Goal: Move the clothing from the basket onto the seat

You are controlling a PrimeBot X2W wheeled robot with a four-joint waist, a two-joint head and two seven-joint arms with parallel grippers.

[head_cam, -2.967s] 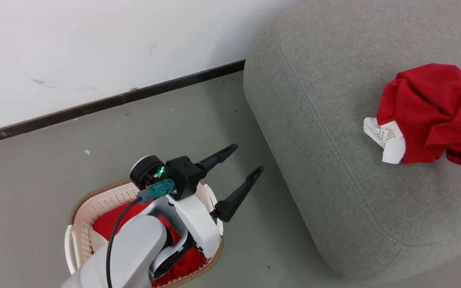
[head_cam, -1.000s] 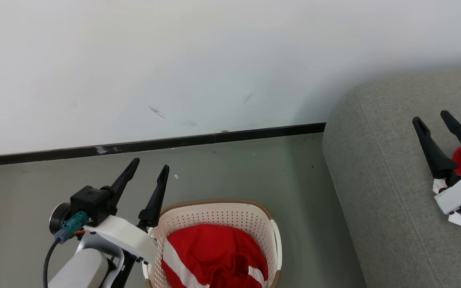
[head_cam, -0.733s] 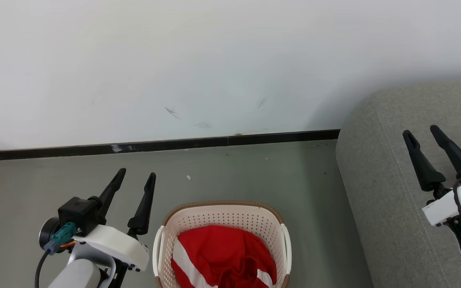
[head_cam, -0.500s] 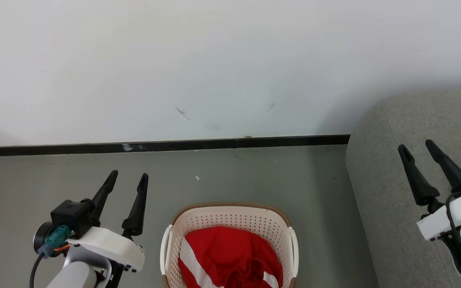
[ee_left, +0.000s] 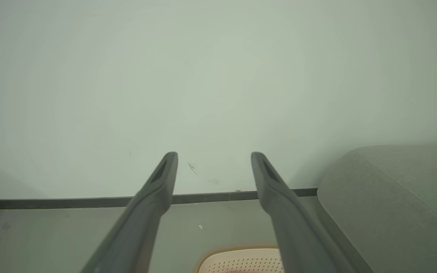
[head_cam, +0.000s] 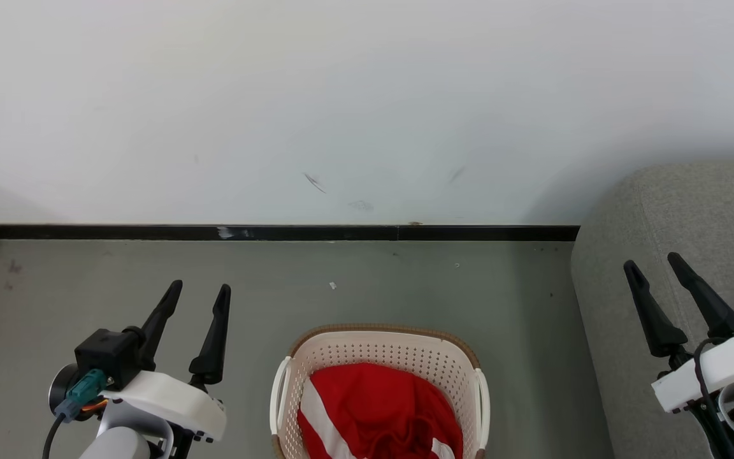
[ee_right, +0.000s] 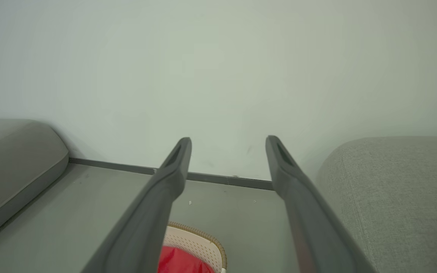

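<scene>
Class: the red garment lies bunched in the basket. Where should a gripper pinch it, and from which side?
Probably a raised fold near the middle of the red garment, from straight above: the basket walls ring it, leaving only the open top.

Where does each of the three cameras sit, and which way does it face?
Head view: on the head, facing forward and down at the basket, clothing and seat; the left gripper and right gripper show, both open.
Left wrist view: on the left wrist, facing along its two fingers toward the wall.
Right wrist view: on the right wrist, facing along its fingers toward that wall.
Shared: both wrist views catch basket and seat.
</scene>
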